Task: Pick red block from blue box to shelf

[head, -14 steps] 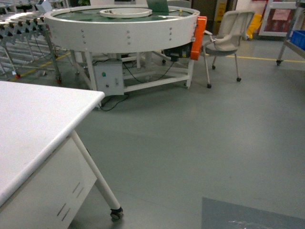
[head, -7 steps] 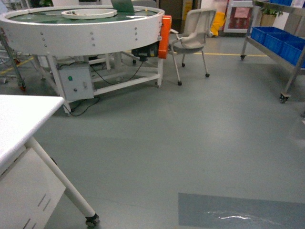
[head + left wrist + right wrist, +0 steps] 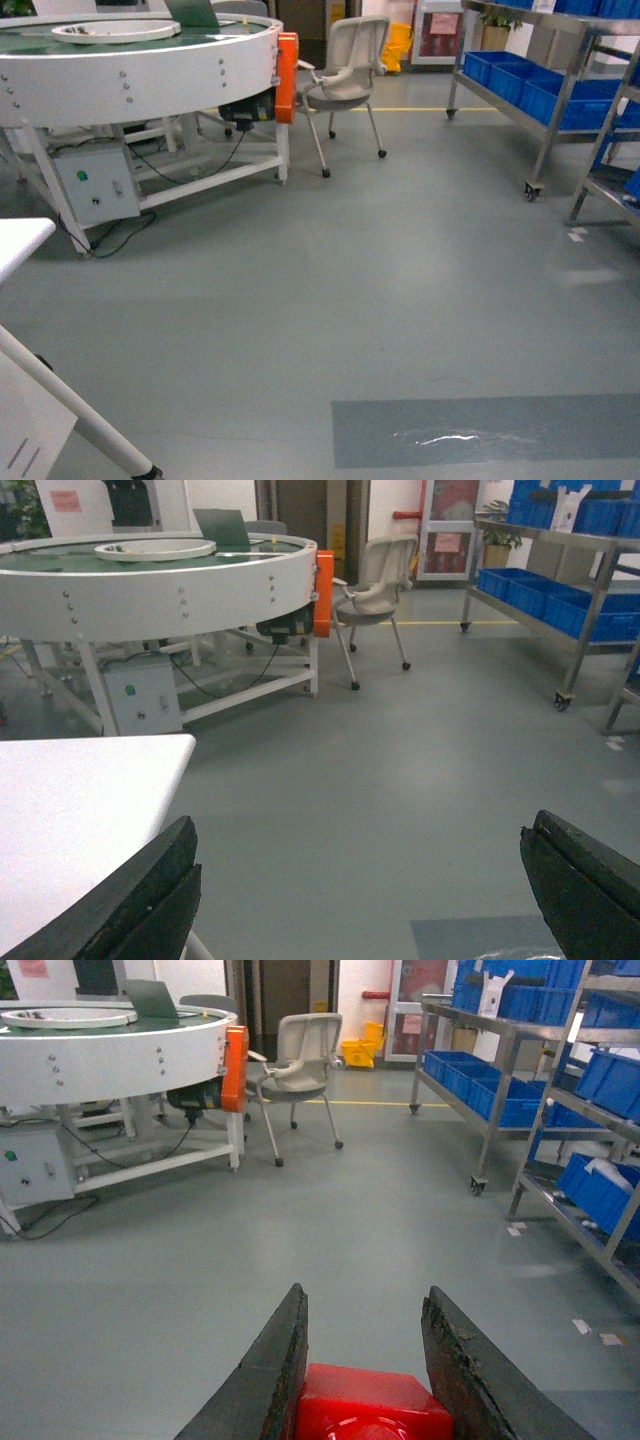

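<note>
Currently the right gripper point(image 3: 362, 1380) clamps the red block point(image 3: 372, 1415); the left gripper point(image 3: 360, 900) gapes empty. Jolts while approaching the shelf point(image 3: 500, 1070) could loosen it.

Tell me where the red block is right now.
The red block sits between the right gripper's jaws at the bottom of the right wrist view, above the grey floor, with the shelf ahead on the right.

No text, label, brand, number or sign is legible anywhere.
</note>
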Motion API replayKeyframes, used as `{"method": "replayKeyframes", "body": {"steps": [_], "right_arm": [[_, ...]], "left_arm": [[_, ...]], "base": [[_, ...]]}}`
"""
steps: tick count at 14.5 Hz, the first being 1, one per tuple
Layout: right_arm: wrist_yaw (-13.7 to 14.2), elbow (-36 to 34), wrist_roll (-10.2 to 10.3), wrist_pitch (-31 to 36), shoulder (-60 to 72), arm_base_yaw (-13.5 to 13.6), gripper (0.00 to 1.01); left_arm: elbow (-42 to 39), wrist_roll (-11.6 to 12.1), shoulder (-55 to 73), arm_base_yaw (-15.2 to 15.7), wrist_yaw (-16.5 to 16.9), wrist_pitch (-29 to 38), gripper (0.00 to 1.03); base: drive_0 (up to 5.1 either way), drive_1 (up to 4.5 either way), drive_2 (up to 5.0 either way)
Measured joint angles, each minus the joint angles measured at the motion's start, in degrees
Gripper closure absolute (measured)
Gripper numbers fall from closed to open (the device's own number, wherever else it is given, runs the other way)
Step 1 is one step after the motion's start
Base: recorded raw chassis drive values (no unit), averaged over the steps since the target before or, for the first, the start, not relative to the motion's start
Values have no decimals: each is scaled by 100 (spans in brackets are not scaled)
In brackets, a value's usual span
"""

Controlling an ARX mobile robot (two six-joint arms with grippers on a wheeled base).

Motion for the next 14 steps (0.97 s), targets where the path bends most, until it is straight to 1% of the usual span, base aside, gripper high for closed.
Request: {"method": "replayKeyframes", "body": {"steps": [3, 14], "right_arm": [[0, 0, 2, 2, 0, 0, 73], [0, 0, 2, -11, 0, 0, 73]], "left_arm": [[0, 0, 0, 0, -2, -2, 5], [0, 0, 0, 2, -4, -17, 5]], "base": [[-39, -39, -39], [-6, 422, -433]]}}
